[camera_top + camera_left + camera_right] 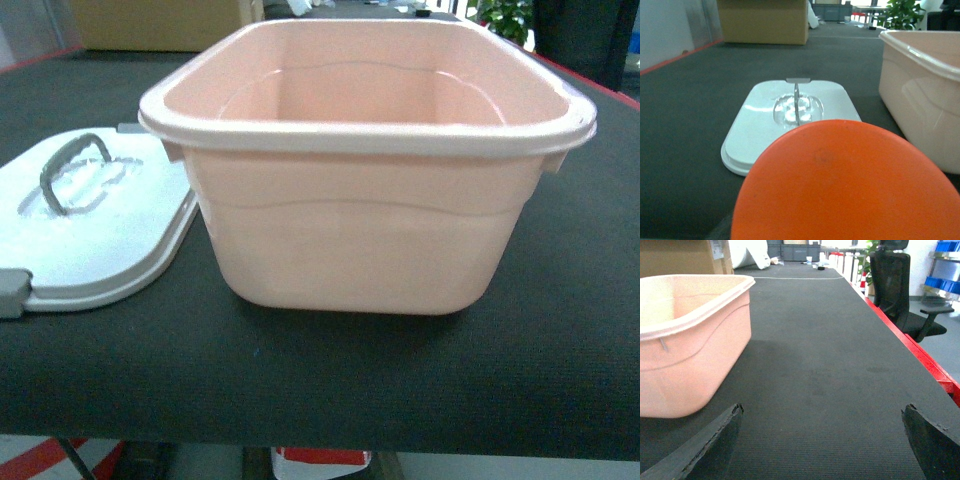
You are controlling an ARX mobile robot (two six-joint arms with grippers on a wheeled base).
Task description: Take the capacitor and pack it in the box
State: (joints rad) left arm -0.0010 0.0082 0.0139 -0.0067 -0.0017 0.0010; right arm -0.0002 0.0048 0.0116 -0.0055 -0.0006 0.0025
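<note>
The box [370,200] stands open in the middle of the dark desk [560,330], and what shows of its inside looks bare. Its lid [95,235] lies flat at about nine o'clock from it, handle [70,170] up, the near edge just beside the box wall.

In the left wrist view a large orange disc-shaped thing [840,185] fills the lower frame right against the camera. I take it to be the capacitor carried by the left end effector, but that is a judgement: no fingers are visible there, so I cannot tell whether that end effector is pinching it, nor how firmly. From that camera the lid sits at twelve o'clock and the box at two o'clock.

The right end effector [822,440] hangs low over bare desk with its two dark fingertips [715,440] spread wide, holding nothing. The box is at its ten o'clock and an office chair [900,290] stands off the desk's red edge at one o'clock.

The risks from here, as I judge them:
- The orange piece blocks the lower part of the left camera's view, so the thick rim could be clipped on the way over.
- A low swing toward two o'clock might catch the upright lid handle and drag the lid.
- An uncertain grip could drop the part outside the box.
</note>
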